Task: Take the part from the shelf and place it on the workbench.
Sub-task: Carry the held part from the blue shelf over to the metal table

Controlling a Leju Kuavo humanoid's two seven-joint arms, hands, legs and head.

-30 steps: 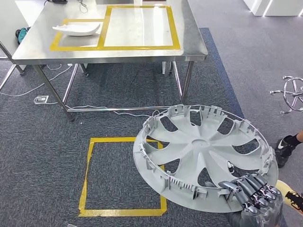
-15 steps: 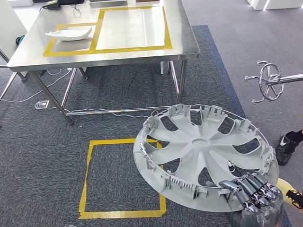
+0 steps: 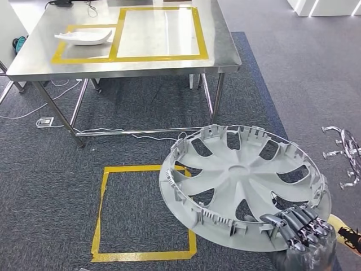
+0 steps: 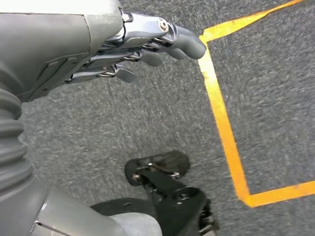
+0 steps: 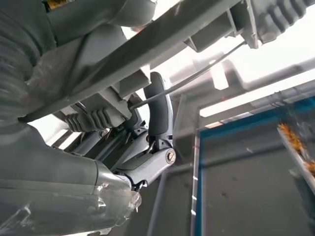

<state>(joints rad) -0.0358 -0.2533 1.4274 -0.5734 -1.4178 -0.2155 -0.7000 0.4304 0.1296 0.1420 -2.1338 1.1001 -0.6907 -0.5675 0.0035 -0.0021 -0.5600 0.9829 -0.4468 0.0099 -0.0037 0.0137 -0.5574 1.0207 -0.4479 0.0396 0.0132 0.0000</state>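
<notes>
Gripping the wheel cover (image 3: pixel 242 183) rim, right robot hand (image 3: pixel 300 234) (thumb (image 5: pixel 158 110) underneath).

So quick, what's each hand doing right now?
Left hand: holding nothing, fingers loosely extended over the carpet.
Right hand: gripping the rim of the grey wheel cover.

Right robot hand (image 3: pixel 304 240) clamped on a rim; left robot hand (image 4: pixel 122 46) empty, fingers extended.

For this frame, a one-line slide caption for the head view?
Right hand grips a grey wheel cover by its rim, facing the steel workbench.
</notes>
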